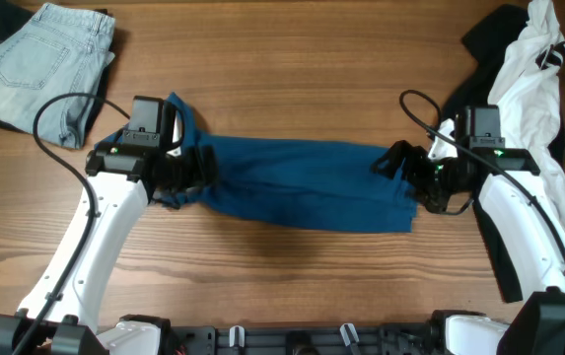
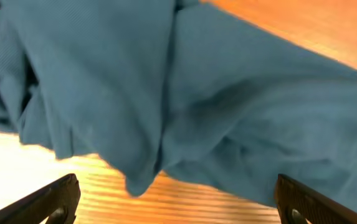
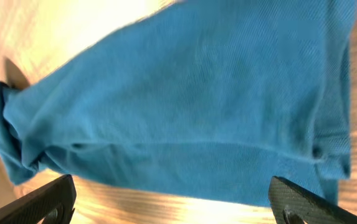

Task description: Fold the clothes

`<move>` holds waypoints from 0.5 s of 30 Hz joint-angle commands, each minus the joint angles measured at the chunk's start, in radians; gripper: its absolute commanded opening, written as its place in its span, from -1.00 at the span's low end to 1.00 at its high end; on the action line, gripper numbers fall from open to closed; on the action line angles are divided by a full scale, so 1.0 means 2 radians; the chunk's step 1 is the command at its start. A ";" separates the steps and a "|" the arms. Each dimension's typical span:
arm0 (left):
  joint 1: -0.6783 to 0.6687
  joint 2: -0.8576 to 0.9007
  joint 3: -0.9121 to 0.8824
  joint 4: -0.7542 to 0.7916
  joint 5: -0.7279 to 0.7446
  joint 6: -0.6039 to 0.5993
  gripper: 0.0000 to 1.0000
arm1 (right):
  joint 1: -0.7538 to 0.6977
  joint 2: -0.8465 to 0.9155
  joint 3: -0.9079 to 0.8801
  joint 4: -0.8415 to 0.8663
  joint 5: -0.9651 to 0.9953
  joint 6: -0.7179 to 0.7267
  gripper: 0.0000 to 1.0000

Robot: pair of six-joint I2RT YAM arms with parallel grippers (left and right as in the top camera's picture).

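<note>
both left gripper (image 1: 195,174) and right gripper (image 1: 400,170) sit open, empty, at opposite ends of the wrinkly teal-blue fabric shirt (image 1: 302,185), seemingly spread for folding.

Seen from overhead, both ends of the shirt (image 1: 302,182) are partly hidden: the 9 o'clock end under the left gripper (image 1: 198,176), the 3 o'clock end under the right gripper (image 1: 392,166). The jeans (image 1: 40,59) at 10 o'clock and the white garment (image 1: 538,89) at 2 o'clock run off the edges. Both wrist views are soft. The shirt overflows them, and only fingertips (image 2: 57,199) show, at 7 and 5 o'clock.
</note>
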 commanded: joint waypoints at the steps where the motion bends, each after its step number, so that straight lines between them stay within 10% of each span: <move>1: -0.023 0.021 -0.002 0.015 0.013 0.004 1.00 | -0.026 0.032 0.005 0.014 0.010 0.001 0.99; 15: -0.077 0.071 -0.002 0.054 0.019 0.004 1.00 | -0.064 0.165 0.005 0.107 -0.115 -0.043 1.00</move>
